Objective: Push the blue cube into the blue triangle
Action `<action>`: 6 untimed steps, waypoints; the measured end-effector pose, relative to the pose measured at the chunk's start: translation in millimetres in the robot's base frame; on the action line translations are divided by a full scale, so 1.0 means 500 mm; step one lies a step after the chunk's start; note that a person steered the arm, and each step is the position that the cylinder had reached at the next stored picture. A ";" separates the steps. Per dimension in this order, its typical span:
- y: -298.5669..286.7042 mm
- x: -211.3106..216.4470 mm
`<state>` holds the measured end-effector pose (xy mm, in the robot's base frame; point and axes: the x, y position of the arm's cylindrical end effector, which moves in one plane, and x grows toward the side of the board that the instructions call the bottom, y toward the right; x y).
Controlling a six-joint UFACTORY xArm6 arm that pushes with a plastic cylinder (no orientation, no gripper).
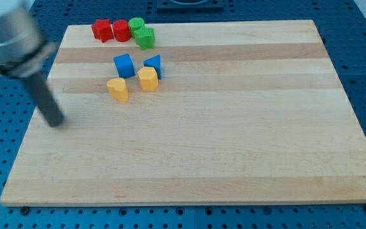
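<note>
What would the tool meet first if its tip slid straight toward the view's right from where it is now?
Probably nothing. My tip sits near the board's left edge, lower in the view than every block. A straight line right passes below the yellow blocks and the blue cube, though depth is hard to judge.

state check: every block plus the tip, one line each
blue cube: flat on the board, small gap to the blue triangle
blue triangle: right of the cube, close behind a yellow block
yellow block: upright, near the triangle
yellow block, left: upright, standing alone
red blocks: two, side by side at the view's top
green blocks: two, touching, right of the red ones
my tip: left of all blocks, touching none
</note>
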<state>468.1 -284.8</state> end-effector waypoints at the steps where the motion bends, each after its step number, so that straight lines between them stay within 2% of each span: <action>1: -0.029 -0.105; 3: 0.044 -0.200; 5: 0.289 -0.241; 6: 0.224 -0.310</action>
